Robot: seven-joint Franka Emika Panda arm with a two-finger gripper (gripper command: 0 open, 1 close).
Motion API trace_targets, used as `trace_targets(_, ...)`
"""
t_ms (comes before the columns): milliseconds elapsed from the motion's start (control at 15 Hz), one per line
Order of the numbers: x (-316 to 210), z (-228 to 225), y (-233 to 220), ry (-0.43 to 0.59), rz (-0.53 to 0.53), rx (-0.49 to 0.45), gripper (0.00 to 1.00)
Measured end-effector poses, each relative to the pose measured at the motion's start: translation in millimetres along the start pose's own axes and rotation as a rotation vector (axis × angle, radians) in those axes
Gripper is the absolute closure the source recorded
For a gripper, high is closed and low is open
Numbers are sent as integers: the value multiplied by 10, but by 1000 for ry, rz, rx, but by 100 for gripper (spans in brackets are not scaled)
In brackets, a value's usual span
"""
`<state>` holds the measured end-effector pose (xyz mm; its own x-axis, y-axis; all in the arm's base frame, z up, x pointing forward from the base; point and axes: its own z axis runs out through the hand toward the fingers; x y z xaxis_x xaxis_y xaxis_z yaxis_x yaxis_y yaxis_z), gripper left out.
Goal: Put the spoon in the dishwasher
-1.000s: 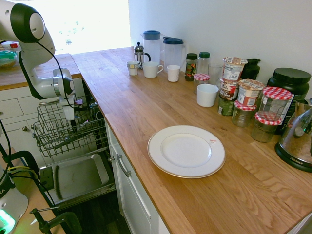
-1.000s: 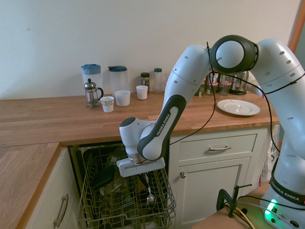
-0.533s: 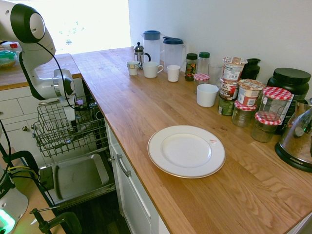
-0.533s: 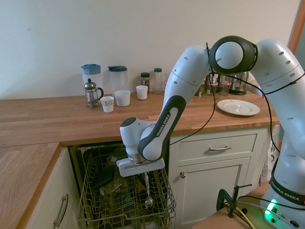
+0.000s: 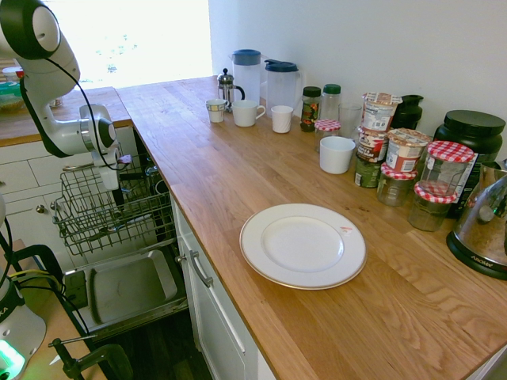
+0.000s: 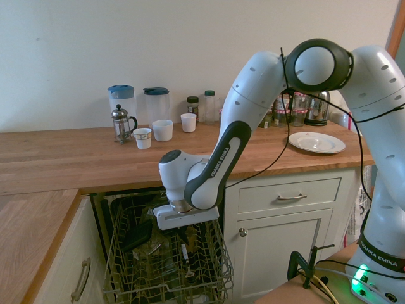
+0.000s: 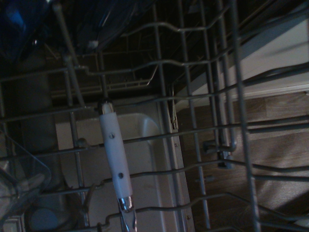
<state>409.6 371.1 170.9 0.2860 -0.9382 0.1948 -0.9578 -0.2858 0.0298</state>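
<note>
The dishwasher (image 6: 216, 266) stands open under the wooden counter, its dark wire rack (image 5: 87, 207) pulled out over the grey inner door (image 5: 127, 289). The spoon (image 6: 185, 256) leans inside the rack among the wires, free of the gripper. In the wrist view the spoon (image 7: 115, 162) shows a white handle part with a shiny metal stretch below it, resting against the rack wires. My gripper (image 6: 182, 232) hangs just above the rack, over the spoon, open with nothing between its fingers. In the first exterior view the gripper (image 5: 112, 184) sits over the middle of the rack.
A dark dish (image 6: 137, 234) lies in the rack to the left of the spoon. On the counter stand a white plate (image 5: 303, 245), mugs (image 5: 246, 112), jugs (image 5: 247, 73), a French press (image 5: 226, 87), jars (image 5: 405, 150) and a kettle (image 5: 485, 226). White drawers (image 6: 288, 196) flank the dishwasher.
The gripper has opened and risen slightly. The spoon that hung from it has dropped down into the rack.
</note>
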Motion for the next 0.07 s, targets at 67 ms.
trace_targets(67, 53, -180, 75, 11, 13, 15, 0)
